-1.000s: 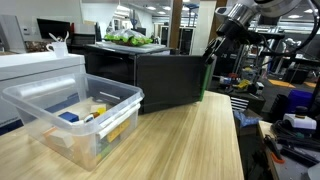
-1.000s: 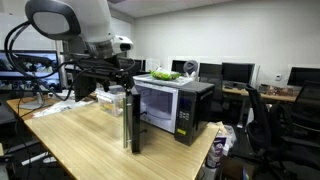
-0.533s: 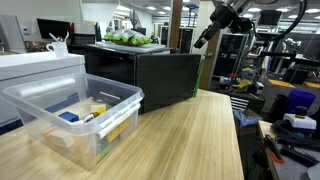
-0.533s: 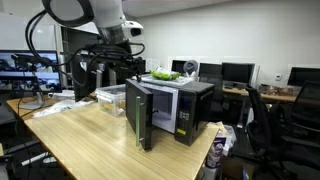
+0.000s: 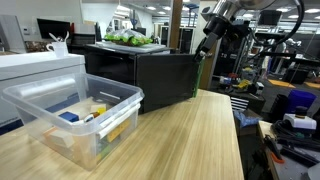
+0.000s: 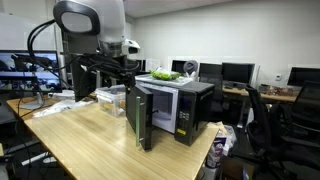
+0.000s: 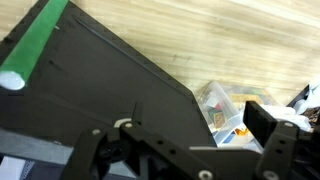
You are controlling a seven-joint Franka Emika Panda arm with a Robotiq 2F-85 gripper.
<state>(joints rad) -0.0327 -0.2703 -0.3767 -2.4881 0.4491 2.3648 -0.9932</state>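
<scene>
A microwave stands on the tabletop with greens lying on top of it. Its door is swung out from the front and stands over the tabletop. The claw hangs above the door's free edge, near it but apart. A bin sits on the tabletop just beside the microwave, on the side away from the door's opening, with small items lying in it. In the wrist view the door lies below the claw and the bin shows past the door's edge. Behind the microwave, off the tabletop, stand monitors and a chair.
</scene>
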